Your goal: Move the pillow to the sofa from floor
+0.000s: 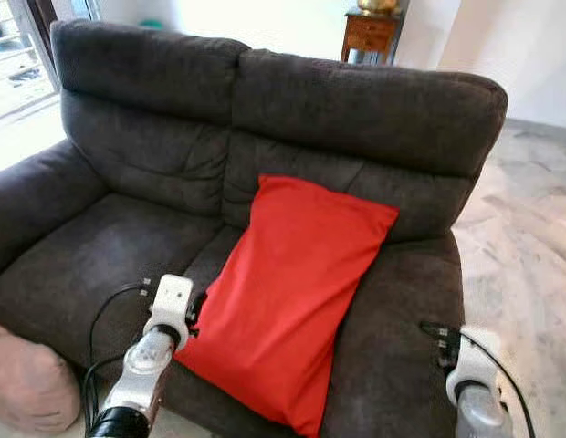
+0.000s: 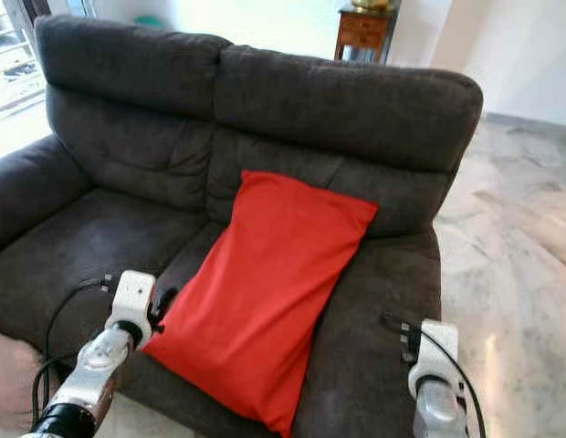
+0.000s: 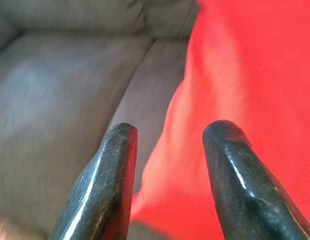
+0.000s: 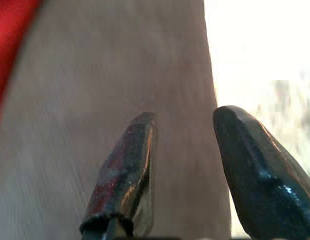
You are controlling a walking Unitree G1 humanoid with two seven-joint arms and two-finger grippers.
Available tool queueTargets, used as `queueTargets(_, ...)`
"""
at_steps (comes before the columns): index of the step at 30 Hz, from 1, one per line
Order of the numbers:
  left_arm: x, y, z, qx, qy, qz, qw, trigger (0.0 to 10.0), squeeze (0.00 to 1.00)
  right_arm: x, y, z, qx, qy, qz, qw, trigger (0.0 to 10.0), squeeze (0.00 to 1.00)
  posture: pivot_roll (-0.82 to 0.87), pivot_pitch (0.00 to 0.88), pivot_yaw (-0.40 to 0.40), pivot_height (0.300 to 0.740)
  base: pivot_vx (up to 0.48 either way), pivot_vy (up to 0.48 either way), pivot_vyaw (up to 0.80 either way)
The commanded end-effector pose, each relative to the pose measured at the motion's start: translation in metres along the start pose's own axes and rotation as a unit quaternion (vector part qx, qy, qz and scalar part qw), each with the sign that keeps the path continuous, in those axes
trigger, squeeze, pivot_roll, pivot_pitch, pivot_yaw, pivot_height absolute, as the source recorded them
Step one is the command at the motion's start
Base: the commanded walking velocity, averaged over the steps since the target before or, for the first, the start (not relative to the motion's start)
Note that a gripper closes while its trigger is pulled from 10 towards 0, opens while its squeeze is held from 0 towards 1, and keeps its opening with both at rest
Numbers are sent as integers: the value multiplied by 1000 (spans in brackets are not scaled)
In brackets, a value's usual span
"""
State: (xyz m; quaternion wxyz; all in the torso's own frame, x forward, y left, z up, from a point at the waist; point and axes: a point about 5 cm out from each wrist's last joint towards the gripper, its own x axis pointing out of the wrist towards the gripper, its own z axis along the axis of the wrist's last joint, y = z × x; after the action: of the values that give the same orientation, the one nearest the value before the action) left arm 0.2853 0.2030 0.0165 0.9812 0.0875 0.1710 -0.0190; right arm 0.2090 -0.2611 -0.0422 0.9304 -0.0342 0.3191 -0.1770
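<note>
- Pillow (image 1: 288, 297): red, lying on the sofa (image 1: 155, 155). Its top edge leans against the backrest and its lower corner hangs just past the front edge of the seat. It sits to the right of the seam between the two seat cushions, on the right one.
- Progress, as I judge it: the move is done in substance. The pillow is off the floor and resting on the sofa under its own weight. What is left is to draw both arms back; a nudge to seat the lower corner further in might be worthwhile, since that overhang could let it slide.
- My left pincer (image 3: 167, 150): fingers spread, nothing between them. It sits just beside the pillow's left edge, low near the seat front. From the wrist, red cloth lies beyond and to one side of the tips. I can't tell whether a finger brushes it.
- My right pincer (image 4: 182, 150): fingers spread as well, empty, over the right end of the seat and apart from the pillow. Only a sliver of red shows at the edge of that wrist view.
- Surface: dark grey-brown plush upholstery, soft and napped. Two-seater with one fat padded arm, at the left end, and a bulging backrest. Should hold cloth well.
- Room: pale marbled floor (image 1: 529, 246) to the right, bright daylight from a window behind the left end, a small wooden side table (image 1: 370, 35) against the far wall. A pinkish soft shape (image 1: 27, 383) at lower left; can't say what it is.
</note>
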Motion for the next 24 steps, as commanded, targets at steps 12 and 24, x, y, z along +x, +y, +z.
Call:
queueTargets(12, -30, 15, -70, -20, 130, 30, 991, 10000, 0, -21, 6, -64, -24, 125, 37, 991, 10000, 0, -5, 0, -30, 740, 0, 0, 0)
queueTargets(24, -56, 5, -110, -56, 227, 33, 972, 10000, 0, -18, 36, -52, -89, 91, 124, 984, 10000, 0, 7, 0, -45, 740, 0, 0, 0)
